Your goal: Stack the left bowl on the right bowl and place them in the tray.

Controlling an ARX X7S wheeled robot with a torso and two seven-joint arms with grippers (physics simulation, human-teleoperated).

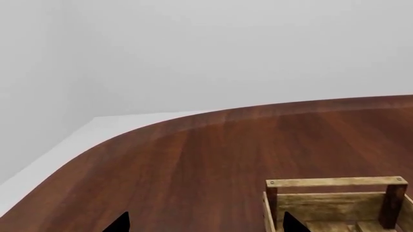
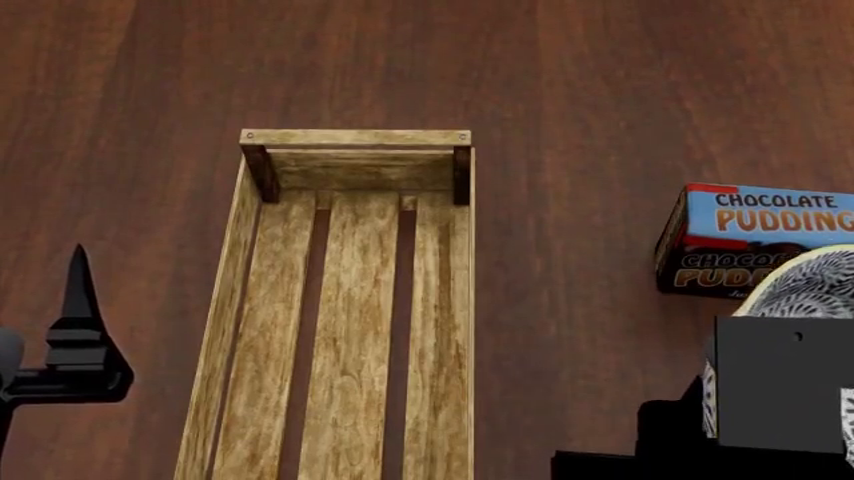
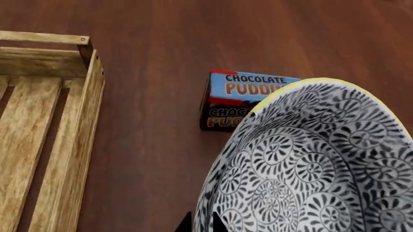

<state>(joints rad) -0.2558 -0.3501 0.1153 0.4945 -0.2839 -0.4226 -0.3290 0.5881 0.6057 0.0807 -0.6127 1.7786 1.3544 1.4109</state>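
right end effector pinching bowl rim | left end effector spread, holding nothing

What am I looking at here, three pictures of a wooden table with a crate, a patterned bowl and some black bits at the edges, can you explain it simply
These are computer-rendered views from a two-armed robot in a simulator. One camera sits on its head, looking down; the other two sit near each arm's gripper.

On the brown table lies a long, light-wood tray, with nothing in it. Beside it stands a blue-and-black chocolate pudding box.

The black shape low at the head view's left is the left gripper, holding nothing; its wrist camera shows two dark fingertips apart, over bare table.

The right gripper grips the rim of a black-and-white patterned bowl, tilted up in front of the box. I see only one bowl; whether a second is nested under it, I cannot tell.
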